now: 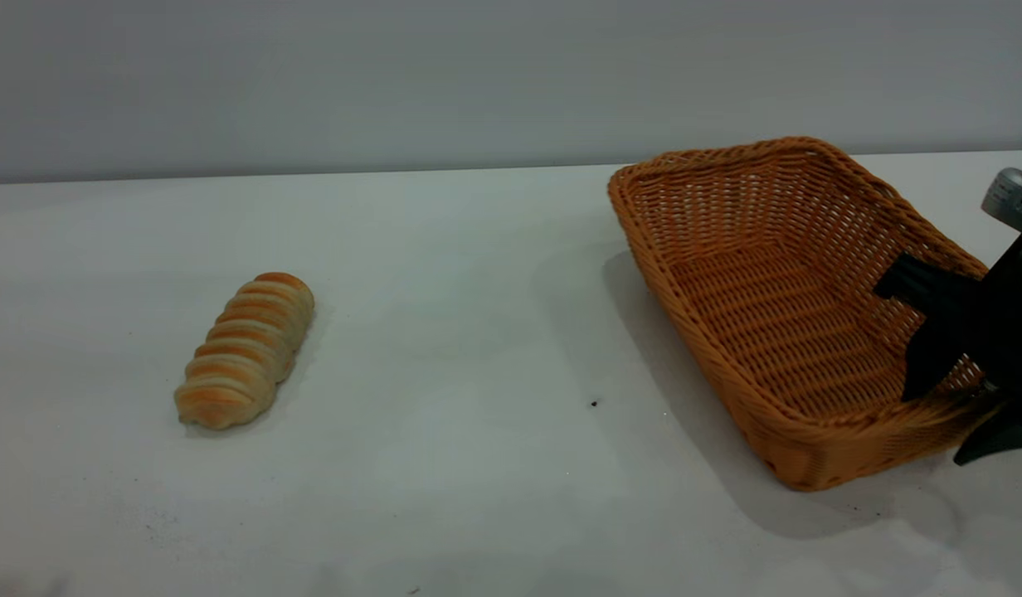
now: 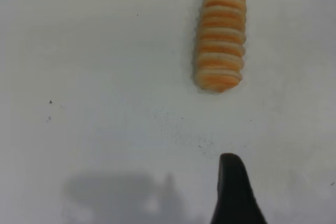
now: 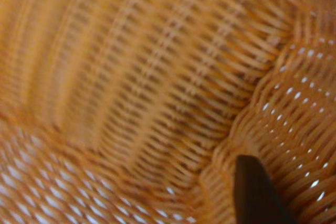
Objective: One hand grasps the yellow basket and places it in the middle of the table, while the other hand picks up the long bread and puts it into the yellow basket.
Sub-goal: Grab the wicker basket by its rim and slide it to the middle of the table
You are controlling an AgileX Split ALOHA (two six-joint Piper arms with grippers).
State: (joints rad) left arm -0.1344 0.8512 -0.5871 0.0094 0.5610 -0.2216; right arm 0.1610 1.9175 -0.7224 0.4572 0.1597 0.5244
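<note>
The yellow basket [image 1: 776, 274] is at the right of the table [image 1: 478, 332]. My right gripper [image 1: 946, 414] is closing on the basket's rim at its right near end, one finger inside and one outside. The right wrist view is filled with the basket's weave [image 3: 131, 77], and one dark finger [image 3: 257, 192] lies against the wall. The long bread [image 1: 245, 348] lies on the table at the left, apart from the basket. It shows in the left wrist view [image 2: 220, 38], ahead of a black part of my left gripper [image 2: 236, 192], which hangs above the table.
White table surface [image 1: 478, 414] lies between the bread and the basket, with a few dark specks [image 1: 594, 404]. A grey wall [image 1: 395, 83] runs behind the table's far edge.
</note>
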